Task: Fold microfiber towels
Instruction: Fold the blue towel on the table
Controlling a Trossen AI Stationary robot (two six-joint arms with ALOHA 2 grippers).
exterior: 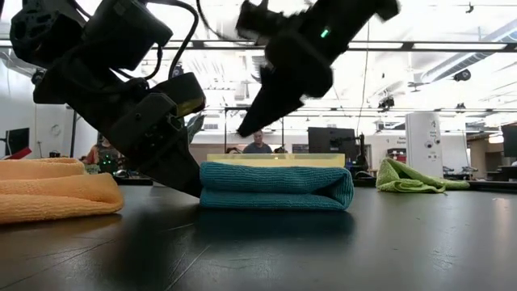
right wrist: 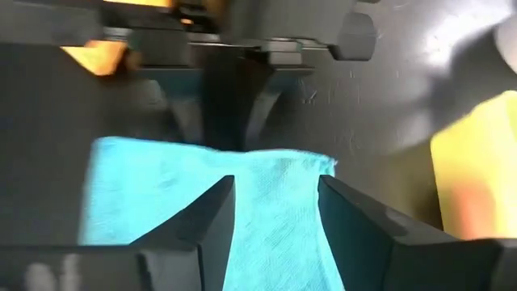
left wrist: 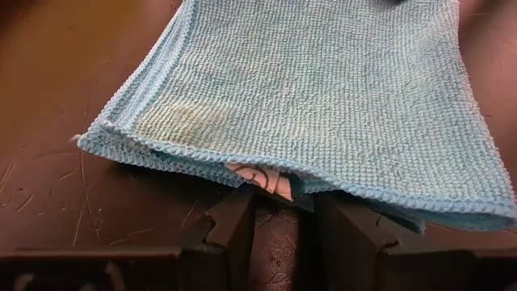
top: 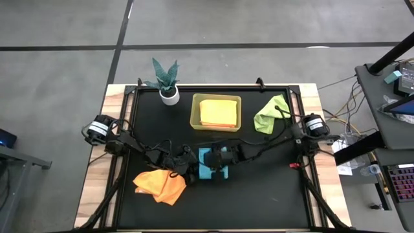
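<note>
High view puts the yellow-green bin (top: 216,122) at twelve o'clock on the black table (top: 155,207), with a yellow towel (top: 217,111) in it. Teal towel (top: 212,169), folded, lies centrally; orange towel (top: 160,184) at eight, lime towel (top: 272,114) at two. Left gripper (left wrist: 283,234), narrowly parted, meets the teal towel's edge; right gripper (right wrist: 275,214) hovers above it, spread, empty.

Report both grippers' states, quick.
Left gripper: open, at the teal towel's edge, holding nothing.
Right gripper: open, above that towel.
</note>
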